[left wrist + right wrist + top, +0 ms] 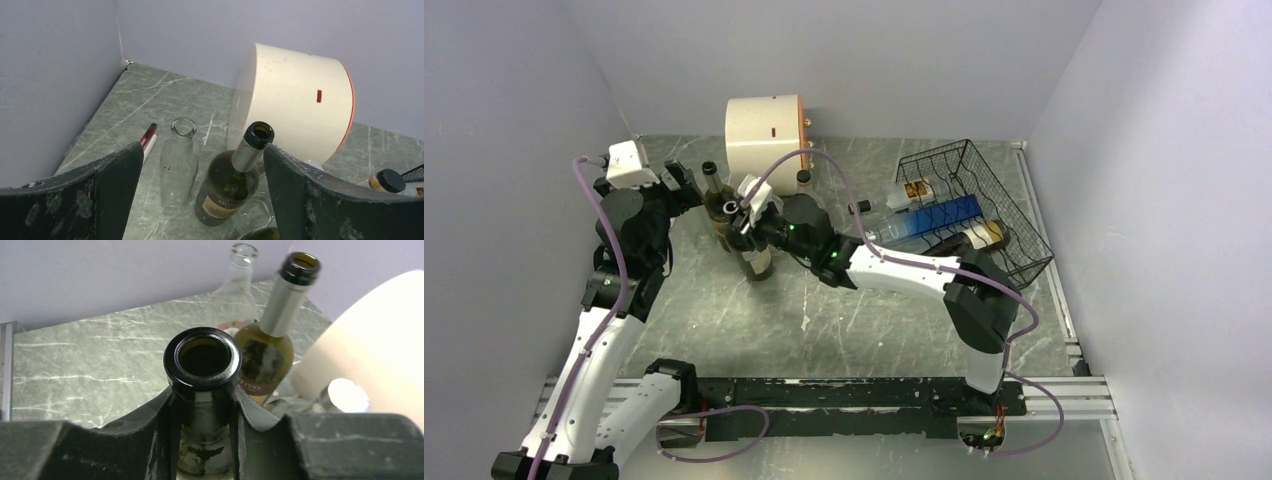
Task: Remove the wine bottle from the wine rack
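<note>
The black wire-mesh wine rack (996, 200) stands at the back right. My right gripper (746, 212) is far left of it and shut on the neck of a dark wine bottle (758, 262) that stands upright off the rack. In the right wrist view my right gripper (202, 402) clamps that neck just under the bottle's open mouth (202, 357). I cannot tell whether its base touches the table. My left gripper (686, 185) is open and empty beside the other bottles; its jaws (201, 150) stand wide apart.
A silver-foiled green bottle (235, 180) and a clear glass bottle (179, 165) stand by the cream drum (295, 100). A red-white pen (148, 140) lies left. The rack holds a blue-labelled item (939, 215) and a dark bottle (976, 237). Walls enclose three sides.
</note>
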`<state>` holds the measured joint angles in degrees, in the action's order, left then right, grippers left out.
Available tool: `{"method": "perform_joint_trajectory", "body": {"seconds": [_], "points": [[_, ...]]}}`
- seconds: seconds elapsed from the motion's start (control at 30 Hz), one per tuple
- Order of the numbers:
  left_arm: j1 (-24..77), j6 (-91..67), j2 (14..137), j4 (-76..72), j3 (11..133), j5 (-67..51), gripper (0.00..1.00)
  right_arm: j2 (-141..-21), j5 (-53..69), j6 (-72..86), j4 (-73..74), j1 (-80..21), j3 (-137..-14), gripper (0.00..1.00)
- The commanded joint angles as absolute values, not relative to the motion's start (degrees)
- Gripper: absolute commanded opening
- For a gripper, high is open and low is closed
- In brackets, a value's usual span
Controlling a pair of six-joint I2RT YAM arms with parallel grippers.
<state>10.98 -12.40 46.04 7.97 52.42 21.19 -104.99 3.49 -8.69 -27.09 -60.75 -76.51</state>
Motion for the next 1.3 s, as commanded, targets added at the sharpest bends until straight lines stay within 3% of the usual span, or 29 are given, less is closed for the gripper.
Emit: {"method": "perform_joint_trajectory", "body": {"seconds": [0.0,0.6,0.8,1.13,1.27], "points": [[11.43,-12.13,45.97,6.81,53.2,20.74,0.93,-104.51,3.59,-4.56,-29.68,-58.93,-80.28,0.0],[11.25,-12.39,46.6,6.69,52.92,21.22,0.93,-104.32,0.02,-2.98,-30.61,-58.38,-76.56,0.0],[11.25,-12.48,46.76,6.68,52.91,20.92,0.93,-104.3,-1.17,-3.16,-30.29,-58.43,-76.1,0.2],[11.25,-12.65,46.99,6.68,52.91,20.59,0.93,-101.41,-0.75,-4.08,-28.54,-58.39,-74.65,0.67],[11.25,-12.61,47.28,6.76,52.93,20.52,0.93,-99.3,-0.03,-7.64,-26.79,-58.37,-73.91,0.81]]}}
